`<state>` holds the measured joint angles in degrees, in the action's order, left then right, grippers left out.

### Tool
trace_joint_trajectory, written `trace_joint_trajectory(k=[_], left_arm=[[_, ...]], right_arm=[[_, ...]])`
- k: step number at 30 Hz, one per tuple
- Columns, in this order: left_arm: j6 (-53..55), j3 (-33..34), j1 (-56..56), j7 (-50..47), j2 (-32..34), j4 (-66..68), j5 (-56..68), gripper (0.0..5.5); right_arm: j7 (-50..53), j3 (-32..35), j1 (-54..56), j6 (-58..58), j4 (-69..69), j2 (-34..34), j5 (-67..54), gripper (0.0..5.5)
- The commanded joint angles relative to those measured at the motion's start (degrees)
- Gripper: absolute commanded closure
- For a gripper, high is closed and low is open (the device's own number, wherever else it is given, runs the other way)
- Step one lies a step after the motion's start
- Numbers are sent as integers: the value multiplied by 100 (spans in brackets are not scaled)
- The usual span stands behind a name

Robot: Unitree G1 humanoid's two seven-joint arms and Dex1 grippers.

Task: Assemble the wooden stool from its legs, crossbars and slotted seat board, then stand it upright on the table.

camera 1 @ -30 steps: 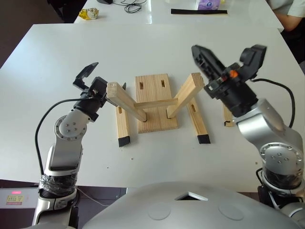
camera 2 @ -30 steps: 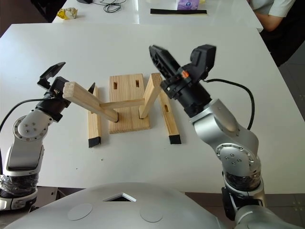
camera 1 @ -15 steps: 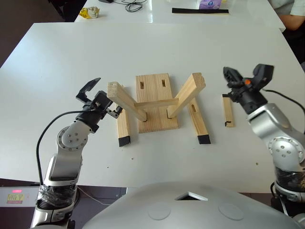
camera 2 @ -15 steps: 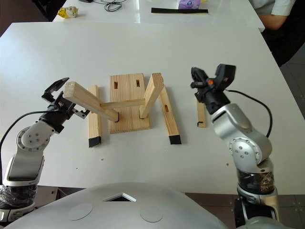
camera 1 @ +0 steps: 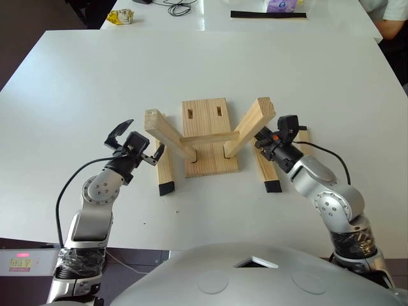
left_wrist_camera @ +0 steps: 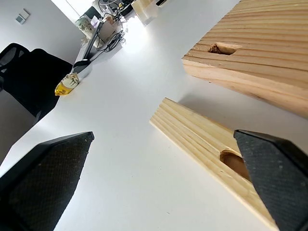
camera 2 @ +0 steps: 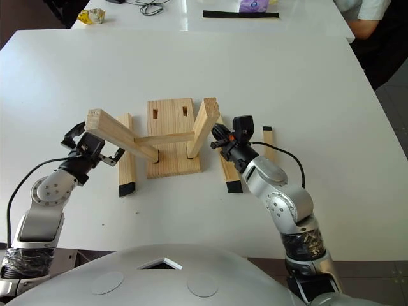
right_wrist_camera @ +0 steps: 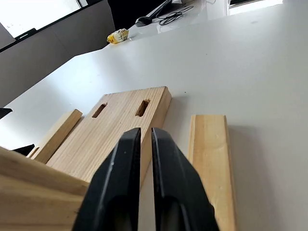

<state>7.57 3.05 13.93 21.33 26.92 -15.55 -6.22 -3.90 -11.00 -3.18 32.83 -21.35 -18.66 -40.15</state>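
The slotted seat board (camera 1: 205, 141) lies flat mid-table. Two legs (camera 1: 167, 135) (camera 1: 250, 125) stand in it, leaning outward and joined by a crossbar (camera 1: 207, 136). Two more legs lie flat, one on the left (camera 1: 164, 171) and one on the right (camera 1: 268, 173). A short crossbar (camera 2: 268, 137) lies further right. My left gripper (camera 1: 138, 141) is open, low beside the left lying leg (left_wrist_camera: 207, 142), holding nothing. My right gripper (camera 1: 261, 138) is shut on nothing, over the right lying leg (right_wrist_camera: 209, 159) and just beside the right standing leg; its fingers (right_wrist_camera: 126, 178) point at the board (right_wrist_camera: 113, 132).
The white table (camera 1: 76, 83) has free room to the left, right and far side of the wooden parts. A second table behind carries a yellow object (camera 1: 119, 17), cables and a black strip (camera 1: 268, 14).
My right arm swung out to the right, then came down beside the right standing leg, and its gripper went from open to shut. My left gripper drew back and down from the left standing leg.
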Motion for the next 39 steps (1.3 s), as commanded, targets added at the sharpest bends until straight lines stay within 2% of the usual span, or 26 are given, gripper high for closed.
trace_joint_trajectory(k=[1, 9, 19, 24, 29, 33, 39], left_arm=[[46, -138, -1, 92, 37, 111, -39, 10], [-65, -314, 230, 139, 266, 409, -264, 10], [-290, 32, 218, 220, 767, 704, -162, 10], [183, 329, -65, 510, 768, 802, 439, 10], [803, 550, -422, 273, 620, 794, 664, 10], [1300, 786, -573, 484, 508, 621, 1222, 71], [1620, 765, -819, 405, 498, 332, 1347, 165]], right_arm=[[-195, -77, -125, 77, 344, 111, 335, 509], [-316, 236, -444, 215, 694, -9, 952, 509], [-531, 757, -908, 263, 497, -257, 1275, 509], [-551, 843, -992, 231, 428, -188, 1406, 509], [-569, 804, -968, 238, 320, -65, 1529, 509], [-601, 822, -945, 252, 285, -8, 1621, 510], [-665, 814, -931, 295, 136, 73, 1718, 510]])
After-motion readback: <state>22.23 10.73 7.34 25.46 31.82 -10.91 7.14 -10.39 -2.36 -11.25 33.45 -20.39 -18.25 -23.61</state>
